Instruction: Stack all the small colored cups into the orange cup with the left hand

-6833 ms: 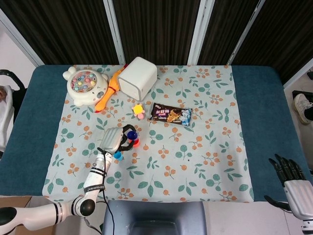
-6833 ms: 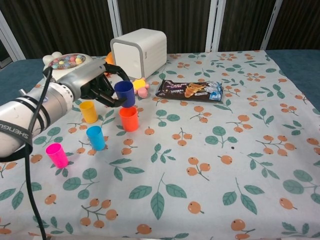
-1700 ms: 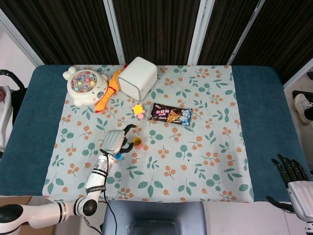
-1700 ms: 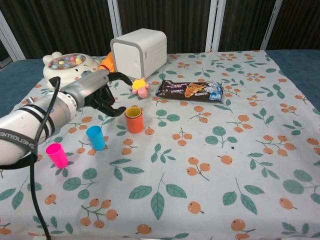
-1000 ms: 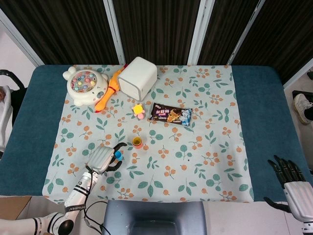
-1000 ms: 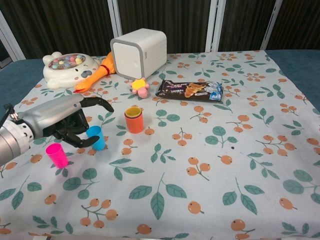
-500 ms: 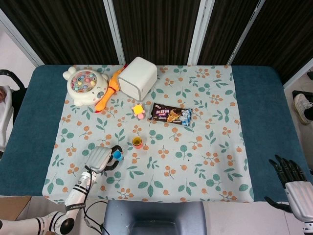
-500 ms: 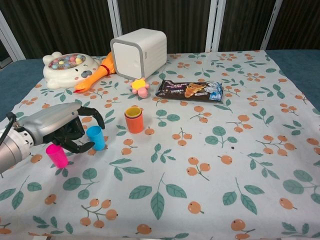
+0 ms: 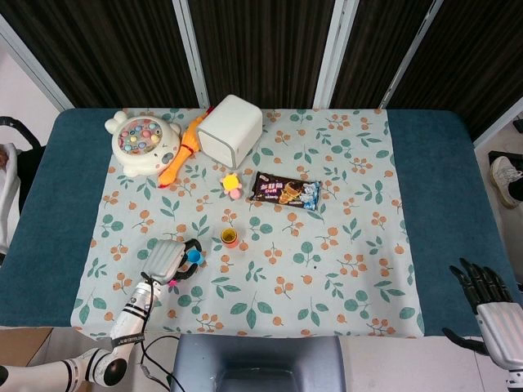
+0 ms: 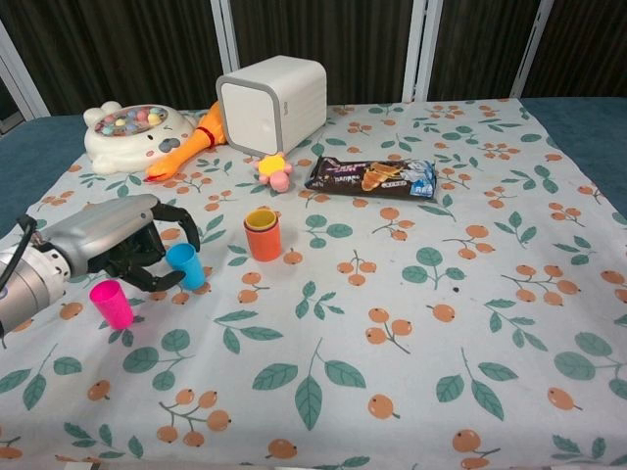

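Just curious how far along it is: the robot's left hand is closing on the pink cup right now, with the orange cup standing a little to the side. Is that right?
Not quite. The chest view shows the left hand closing around the blue cup, not the pink one. The pink cup stands apart, nearer the camera, untouched. The orange cup does stand a little to the side.

The left hand (image 10: 118, 242) sits left of the stacked cups (image 10: 262, 234), snack packet (image 10: 372, 176) behind.
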Motion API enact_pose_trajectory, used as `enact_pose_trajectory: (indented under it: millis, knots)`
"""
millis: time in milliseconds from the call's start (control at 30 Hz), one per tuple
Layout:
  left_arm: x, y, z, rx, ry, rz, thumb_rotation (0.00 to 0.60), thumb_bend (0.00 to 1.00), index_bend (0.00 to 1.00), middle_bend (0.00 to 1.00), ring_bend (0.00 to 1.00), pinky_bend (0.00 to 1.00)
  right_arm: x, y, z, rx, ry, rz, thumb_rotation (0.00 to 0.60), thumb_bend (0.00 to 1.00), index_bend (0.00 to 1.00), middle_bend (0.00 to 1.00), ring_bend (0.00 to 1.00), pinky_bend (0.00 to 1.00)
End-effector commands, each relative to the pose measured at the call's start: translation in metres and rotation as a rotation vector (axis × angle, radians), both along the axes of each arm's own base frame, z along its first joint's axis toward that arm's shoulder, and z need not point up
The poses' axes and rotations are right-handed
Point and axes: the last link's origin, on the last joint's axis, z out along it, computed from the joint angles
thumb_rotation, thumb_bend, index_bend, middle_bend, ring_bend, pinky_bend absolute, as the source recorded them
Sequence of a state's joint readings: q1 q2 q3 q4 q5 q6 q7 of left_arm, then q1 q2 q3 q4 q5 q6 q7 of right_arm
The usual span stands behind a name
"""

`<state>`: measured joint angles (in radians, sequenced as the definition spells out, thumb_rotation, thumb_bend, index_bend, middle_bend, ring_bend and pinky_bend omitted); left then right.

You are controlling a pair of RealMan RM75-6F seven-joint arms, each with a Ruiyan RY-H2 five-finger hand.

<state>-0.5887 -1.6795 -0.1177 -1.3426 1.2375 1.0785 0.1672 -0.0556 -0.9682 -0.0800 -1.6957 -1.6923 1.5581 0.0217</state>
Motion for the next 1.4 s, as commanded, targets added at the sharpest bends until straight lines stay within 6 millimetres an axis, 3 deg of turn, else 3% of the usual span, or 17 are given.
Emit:
enact_pose_trajectory:
  millis: [33,200,500,667,967,1400]
  knots:
    - [0.001,0.000,0.001,0.003,0.000,-0.004,0.600,0.36,0.54,1.00,1.00,1.00,0.000,0.000,0.000,0.001,0.001,0.000,0.600,0.21,0.00,0.00,0.00,0.00]
    - [0.011,0.004,0.009,0.026,-0.035,-0.019,0.600,0.36,0.55,1.00,1.00,1.00,0.000,0.000,-0.001,0.002,0.000,0.002,0.600,0.21,0.00,0.00,0.00,0.00]
    - [0.073,0.023,0.041,0.082,-0.175,-0.070,0.600,0.36,0.55,1.00,1.00,1.00,0.000,-0.001,-0.001,0.008,-0.002,0.001,0.600,0.21,0.00,0.00,0.00,0.00]
    - [0.097,0.030,0.040,0.076,-0.185,-0.053,0.600,0.36,0.55,1.00,1.00,1.00,0.000,-0.001,0.001,0.005,-0.007,0.001,0.600,0.21,0.00,0.00,0.00,0.00]
    - [0.099,0.041,0.020,0.090,-0.156,-0.012,0.600,0.36,0.54,1.00,1.00,1.00,-0.001,0.001,0.007,-0.014,-0.022,0.003,0.600,0.21,0.00,0.00,0.00,0.00]
    - [0.101,0.035,0.000,0.077,-0.122,-0.038,0.600,0.36,0.54,1.00,1.00,1.00,-0.001,0.000,0.007,-0.010,-0.024,0.001,0.600,0.21,0.00,0.00,0.00,0.00]
